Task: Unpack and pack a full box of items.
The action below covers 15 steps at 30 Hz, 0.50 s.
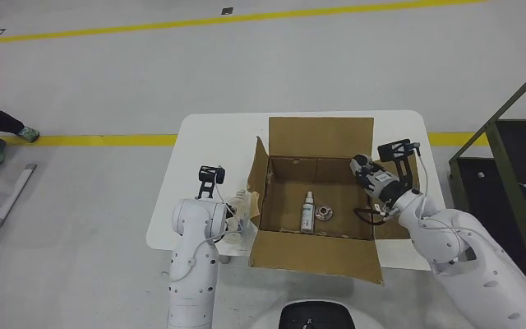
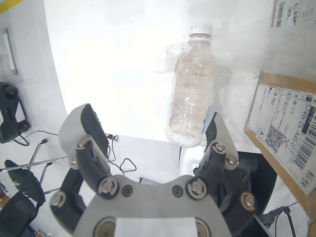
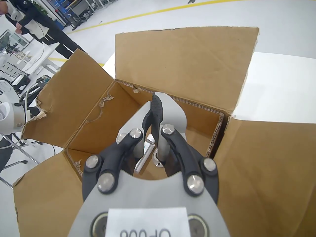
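An open cardboard box (image 1: 320, 136) stands in the middle of the white table (image 1: 214, 140). On its floor lie a small white spray bottle (image 1: 307, 211) and a round metal part (image 1: 325, 213). Left of the box a clear plastic bottle (image 2: 191, 92) with a white cap lies on the table near the front edge. My left gripper (image 2: 151, 118) is open behind the bottle's base, with one finger beside the base. My right gripper (image 3: 155, 109) is shut on nothing, above the right side of the box (image 3: 185, 62).
The box's flaps are spread outward; one labelled flap (image 2: 284, 124) hangs close to the bottle. A scrap of clear film (image 2: 170, 50) lies on the table (image 2: 98, 50) by the bottle's neck. A green metal frame (image 1: 493, 140) stands to the table's right.
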### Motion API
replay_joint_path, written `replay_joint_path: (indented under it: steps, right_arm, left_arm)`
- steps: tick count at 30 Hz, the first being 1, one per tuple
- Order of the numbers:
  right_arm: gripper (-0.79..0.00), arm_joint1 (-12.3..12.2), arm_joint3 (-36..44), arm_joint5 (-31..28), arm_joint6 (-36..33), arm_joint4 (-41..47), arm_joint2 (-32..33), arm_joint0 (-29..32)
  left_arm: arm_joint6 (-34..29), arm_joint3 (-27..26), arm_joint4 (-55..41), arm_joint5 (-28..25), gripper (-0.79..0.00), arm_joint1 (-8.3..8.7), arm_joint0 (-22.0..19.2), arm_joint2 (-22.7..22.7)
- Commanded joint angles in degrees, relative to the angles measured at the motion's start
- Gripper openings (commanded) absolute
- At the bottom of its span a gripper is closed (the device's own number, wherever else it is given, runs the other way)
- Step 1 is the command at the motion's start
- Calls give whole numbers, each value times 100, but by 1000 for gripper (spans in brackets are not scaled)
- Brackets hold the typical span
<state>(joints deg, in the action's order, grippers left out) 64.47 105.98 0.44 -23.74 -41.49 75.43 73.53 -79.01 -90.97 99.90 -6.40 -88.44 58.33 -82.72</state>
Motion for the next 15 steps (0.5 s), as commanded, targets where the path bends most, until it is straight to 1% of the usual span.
replay_joint_path:
  steps: [1, 3, 8, 11, 13, 15]
  right_arm:
    - [-785, 26, 58, 61, -143, -68, -211, -60]
    - [-785, 66, 77, 290, -357, -206, -510, -181]
    - [-785, 254, -127, 1596, -1009, -454, -1432, -621]
    - [-785, 397, -557, 2224, -1069, -479, -1867, -971]
    - [-785, 474, -838, 2360, -1008, -368, -2025, -1153]
    - [-785, 474, -838, 2360, -1008, -368, -2025, -1153]
  left_arm:
    - [0, 0, 0, 0, 0, 0, 0, 0]
    - [0, 0, 0, 0, 0, 0, 0, 0]
    - [0, 0, 0, 0, 0, 0, 0, 0]
    - [0, 0, 0, 0, 0, 0, 0, 0]
    - [0, 0, 0, 0, 0, 0, 0, 0]
    - [0, 0, 0, 0, 0, 0, 0, 0]
